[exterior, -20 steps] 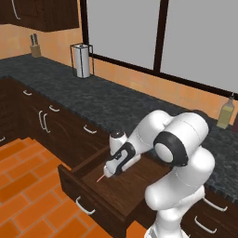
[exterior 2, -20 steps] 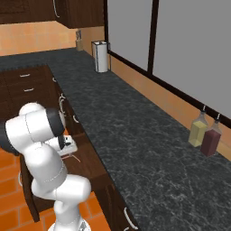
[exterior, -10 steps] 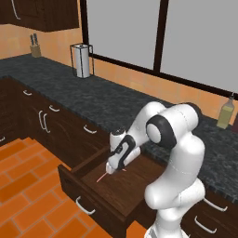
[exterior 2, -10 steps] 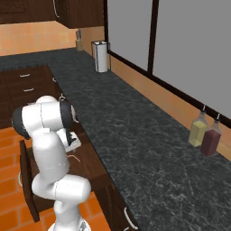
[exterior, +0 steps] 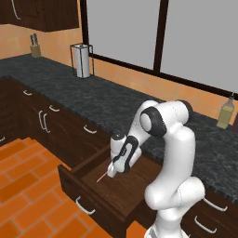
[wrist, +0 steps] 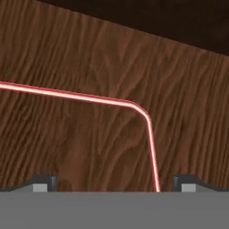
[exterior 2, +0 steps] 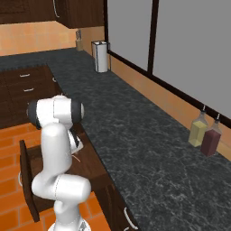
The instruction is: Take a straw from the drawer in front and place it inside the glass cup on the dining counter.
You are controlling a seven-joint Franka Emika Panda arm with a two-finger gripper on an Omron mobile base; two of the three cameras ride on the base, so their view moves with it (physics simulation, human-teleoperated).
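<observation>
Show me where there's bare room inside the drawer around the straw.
Bare wood floor lies both sides of the straw in the drawer. It is tight only at the open gripper, where the straw's bent end runs between the fingertips.

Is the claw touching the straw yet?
Cannot tell: hand view shows the straw running between the open claw fingertips, near the right one.

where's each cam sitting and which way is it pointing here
Left base view: behind the arm's left, looking forward and down at the open drawer; arm at lower right, gripper over the straw.
Right base view: behind its right; arm at lower left, drawer beneath it.
Hand view: on the hand, looking at the drawer floor and bent straw; open fingertips at bottom.
Shared: drawer and black counter.
</observation>
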